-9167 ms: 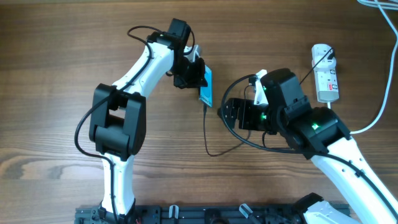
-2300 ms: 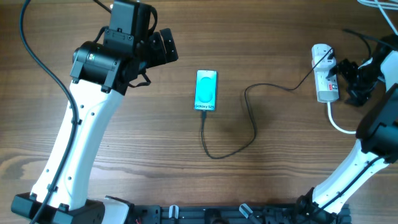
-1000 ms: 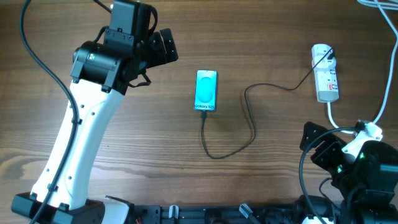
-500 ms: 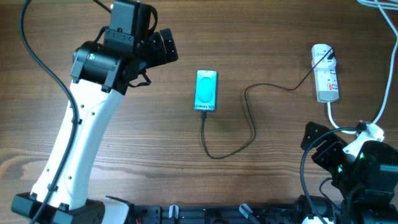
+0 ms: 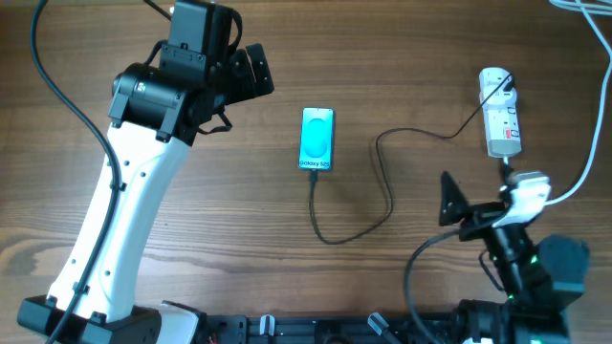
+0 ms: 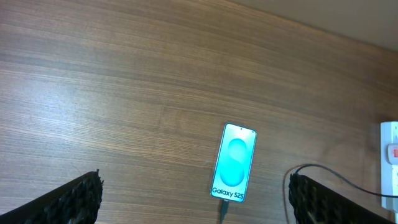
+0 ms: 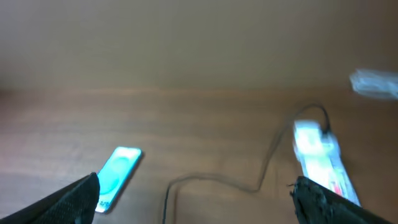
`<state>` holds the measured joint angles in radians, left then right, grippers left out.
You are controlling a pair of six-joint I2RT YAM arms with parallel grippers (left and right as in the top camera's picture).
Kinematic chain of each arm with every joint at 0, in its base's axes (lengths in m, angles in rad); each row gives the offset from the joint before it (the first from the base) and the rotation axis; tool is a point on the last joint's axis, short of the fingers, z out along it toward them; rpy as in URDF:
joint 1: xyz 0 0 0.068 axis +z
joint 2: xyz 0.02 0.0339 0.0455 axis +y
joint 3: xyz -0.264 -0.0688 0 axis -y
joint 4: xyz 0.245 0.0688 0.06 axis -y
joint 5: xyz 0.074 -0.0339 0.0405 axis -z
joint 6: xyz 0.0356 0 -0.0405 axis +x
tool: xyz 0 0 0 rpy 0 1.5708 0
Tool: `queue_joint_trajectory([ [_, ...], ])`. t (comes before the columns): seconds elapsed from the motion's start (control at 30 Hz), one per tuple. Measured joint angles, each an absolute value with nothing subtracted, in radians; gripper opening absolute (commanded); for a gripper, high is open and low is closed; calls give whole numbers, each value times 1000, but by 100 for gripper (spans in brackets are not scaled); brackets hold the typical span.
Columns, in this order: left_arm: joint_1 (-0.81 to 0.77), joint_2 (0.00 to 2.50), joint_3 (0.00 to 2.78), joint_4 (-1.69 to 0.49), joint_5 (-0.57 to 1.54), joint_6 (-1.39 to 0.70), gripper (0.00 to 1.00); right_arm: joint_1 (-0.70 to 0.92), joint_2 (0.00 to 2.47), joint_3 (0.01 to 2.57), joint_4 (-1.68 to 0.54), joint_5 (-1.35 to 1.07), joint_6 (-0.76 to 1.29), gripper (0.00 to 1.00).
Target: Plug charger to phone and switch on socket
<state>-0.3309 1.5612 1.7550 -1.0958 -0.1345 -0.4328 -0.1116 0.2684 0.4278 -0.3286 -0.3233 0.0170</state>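
**Since the charger [image 5: 388, 186] already seems to sit in the phone [image 5: 317, 139], the socket [image 5: 501, 122] is what I have left**

As far as I can judge from overhead, the charger's small tip meets the near short edge of the phone, which lies flat mid-table with its screen lit turquoise. From there the thin cable loops right and runs up to its black plug [image 5: 508, 88] at the far end of the socket. I'd call the plugging step done and the switch the open question. I can see red marks on the socket, but I can't tell whether it is on.

The move turns on the socket. It lies at the right edge of the table [image 5: 287, 277], its long axis running away from me, rounded end nearest. The right gripper [image 7: 196, 186] hangs high on the near side of it with fingers spread wide and nothing between them. Its wrist camera, somewhat blurred, shows the socket ahead and off to the right. The left gripper [image 5: 253, 75], also wide and empty, sits beyond the phone, well apart from the socket, so the right arm is clearly nearer.

I see no container here. The socket takes only that black plug, and its thick white lead [image 5: 585, 177] trails off to the right.
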Motion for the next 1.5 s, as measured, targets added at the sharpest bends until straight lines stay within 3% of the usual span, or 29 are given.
queue_joint_trajectory([
  [0.13,-331,1561,1755,-1096,-134,-433,100,-81,171,315,-205,-339,-45,100],
  [0.43,-331,1561,1755,-1096,-134,-433,100,-29,29,197,-174,-197,-13,100],
  [0.83,-331,1561,1755,-1096,-134,-433,100,-22,19,33,2,-130,43,100],
  [1.5,-331,1561,1755,-1096,-134,-433,100,-8,17,6,-2,-84,-53,100],
])
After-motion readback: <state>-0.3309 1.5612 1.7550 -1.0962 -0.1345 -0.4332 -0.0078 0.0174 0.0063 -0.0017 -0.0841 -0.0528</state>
